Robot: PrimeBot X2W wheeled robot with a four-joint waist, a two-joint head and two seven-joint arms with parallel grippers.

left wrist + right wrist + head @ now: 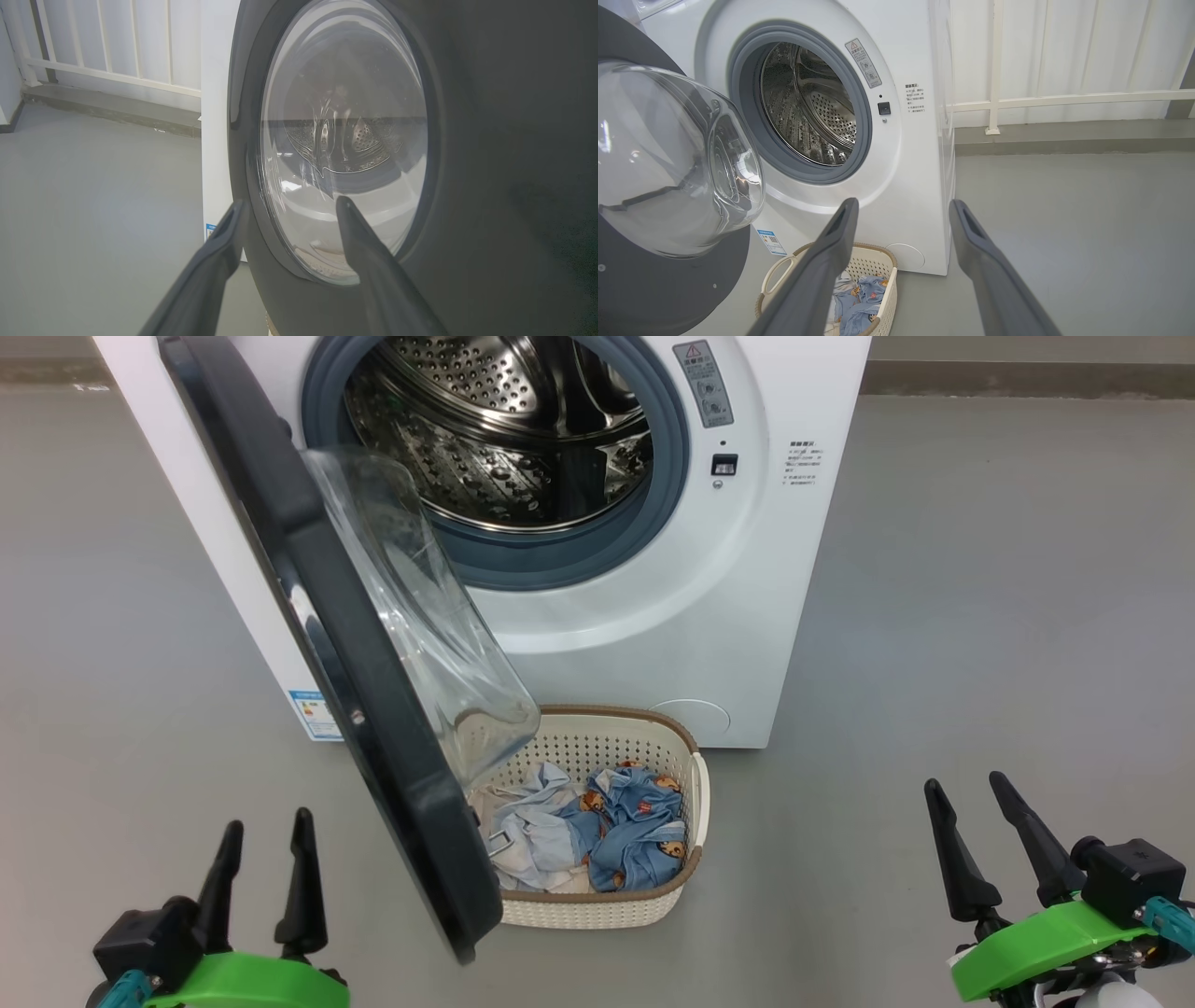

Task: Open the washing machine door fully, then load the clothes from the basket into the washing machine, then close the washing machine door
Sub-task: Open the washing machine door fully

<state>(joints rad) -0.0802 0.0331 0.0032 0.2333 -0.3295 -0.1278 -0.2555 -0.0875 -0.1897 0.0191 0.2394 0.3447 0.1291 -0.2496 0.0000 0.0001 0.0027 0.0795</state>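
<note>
Ahead of the left gripper [268,821] and slightly to its right, the washing machine door [317,616] is seen standing part-way open, its lower edge hanging over the near corner of the basket [597,907]. Trouble is judged likeliest from that half-open stance: were the clothes [635,831] reached for now, the door's bulging glass window [420,616] could be struck by an arm, or a garment could be snagged on the door's edge and dropped onto the floor [980,616]. Were the door pressed on its dark outer face, which is the side faced by the left gripper, it would be swung shut rather than wider. The basket could also be knocked aside if the door's lower edge were caught on its rim. Both grippers are shown with fingers spread and nothing held between them. The door is placed near the left gripper, though no contact can be made out. The clothes are heaped in the basket ahead and to the left of the right gripper [964,782], well apart from it, and the basket is set just before the washing machine [653,644], below the open drum [504,429].
</note>
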